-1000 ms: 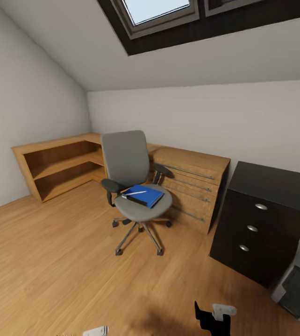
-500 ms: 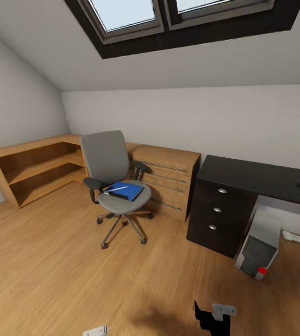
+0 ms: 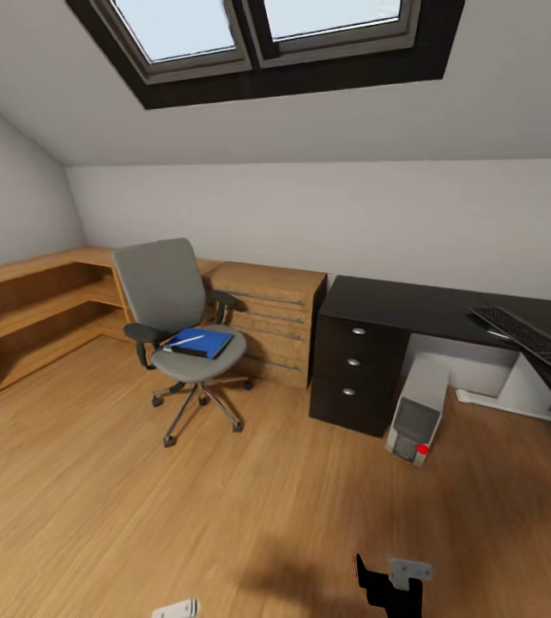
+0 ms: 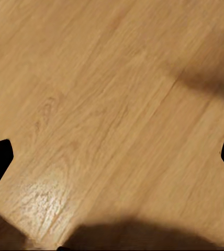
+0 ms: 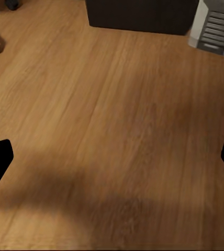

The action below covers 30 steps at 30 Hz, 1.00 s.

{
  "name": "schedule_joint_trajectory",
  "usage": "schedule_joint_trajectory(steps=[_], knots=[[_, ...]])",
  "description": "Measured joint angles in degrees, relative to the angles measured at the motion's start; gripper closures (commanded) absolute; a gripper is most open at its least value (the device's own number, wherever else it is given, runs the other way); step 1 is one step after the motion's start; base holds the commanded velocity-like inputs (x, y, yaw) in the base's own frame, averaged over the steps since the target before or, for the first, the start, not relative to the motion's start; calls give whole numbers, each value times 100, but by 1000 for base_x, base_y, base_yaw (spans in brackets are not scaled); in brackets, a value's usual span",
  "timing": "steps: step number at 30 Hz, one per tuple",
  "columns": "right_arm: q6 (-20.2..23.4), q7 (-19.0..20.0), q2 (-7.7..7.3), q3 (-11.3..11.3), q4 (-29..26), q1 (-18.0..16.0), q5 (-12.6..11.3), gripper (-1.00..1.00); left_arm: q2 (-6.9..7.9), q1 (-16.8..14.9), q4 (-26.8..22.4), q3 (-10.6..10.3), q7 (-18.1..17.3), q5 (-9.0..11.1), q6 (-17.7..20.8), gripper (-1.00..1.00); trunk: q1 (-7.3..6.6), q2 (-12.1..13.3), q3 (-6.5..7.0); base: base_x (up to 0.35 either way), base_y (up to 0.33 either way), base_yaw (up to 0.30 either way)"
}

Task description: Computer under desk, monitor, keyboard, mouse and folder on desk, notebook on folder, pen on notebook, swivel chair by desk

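Right wrist view has my right hand (image 5: 112, 157) spread wide over bare floor (image 5: 117, 130), holding nothing; the left hand (image 4: 112, 157) hangs just as wide and empty over the boards. Ahead of the right hand stands the foot of the bench's (image 3: 413, 305) drawer block (image 5: 138, 14), with the computer (image 5: 216, 29) just beside it. From the head view, that silver-grey tower (image 3: 416, 412) sits on the floor beside the block, under the black top, a red light low on its front. A keyboard (image 3: 529, 336) lies at the far right of the bench.

Ahead and to the left of the right hand is the chair (image 3: 177, 330), grey-padded on a chrome star base, standing before a light-wood cabinet (image 3: 271, 322). On its seat lies the blue folder (image 3: 200, 342) with the white pen (image 3: 185, 341) across it. A dark edge shows beneath the folder; whether that is the notebook I cannot tell.

I judge the folder light, stiff and flat, best pinched at an overhanging edge. The pen looks slick and likely to roll, so I would lift it off first.
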Motion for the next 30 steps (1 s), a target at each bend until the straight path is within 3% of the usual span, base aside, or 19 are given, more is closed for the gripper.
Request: schedule_joint_trajectory(steps=[15,30], knots=[[3,8,8,18,8,0,54,-100,-2,0,0,-12,1,-7,8,-100,-330,602,173,-344,-6,-227],[5,8,7,18,8,0,53,-100,-28,0,1,-31,-10,-29,7,-100,-659,1203,342,-333,-180,-210]])
